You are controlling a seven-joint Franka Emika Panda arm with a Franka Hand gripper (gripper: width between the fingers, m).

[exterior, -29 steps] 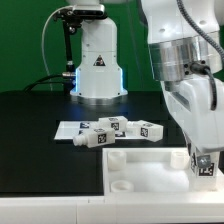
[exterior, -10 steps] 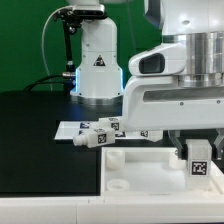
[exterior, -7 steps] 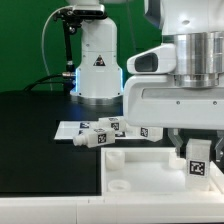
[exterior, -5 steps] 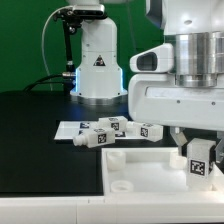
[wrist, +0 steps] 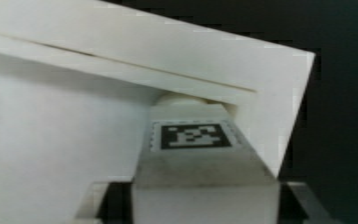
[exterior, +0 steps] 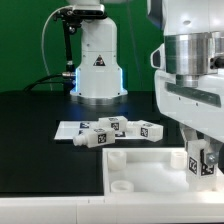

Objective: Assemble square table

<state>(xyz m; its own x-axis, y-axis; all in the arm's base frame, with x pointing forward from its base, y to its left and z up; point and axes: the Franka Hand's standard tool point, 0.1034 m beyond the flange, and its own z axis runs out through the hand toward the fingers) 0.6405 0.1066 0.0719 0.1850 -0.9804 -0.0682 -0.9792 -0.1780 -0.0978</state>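
Black table [exterior: 30, 130] bare at exterior view's left, tool [exterior: 203, 166] pinching tagged leg [wrist: 197, 136] near slab [exterior: 140, 175] corner

The exterior view faced my base [exterior: 97, 62] across the table [exterior: 35, 125]; my wrist view looked closely down on the shared leg [wrist: 194, 165] and slab [wrist: 69, 110].

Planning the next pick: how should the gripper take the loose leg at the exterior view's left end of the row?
Take the leftmost leg probably from above, closing across the flat sides of its blocky middle. It lies on its side with its top free; the narrow round end toward the exterior view's left would likely slip.
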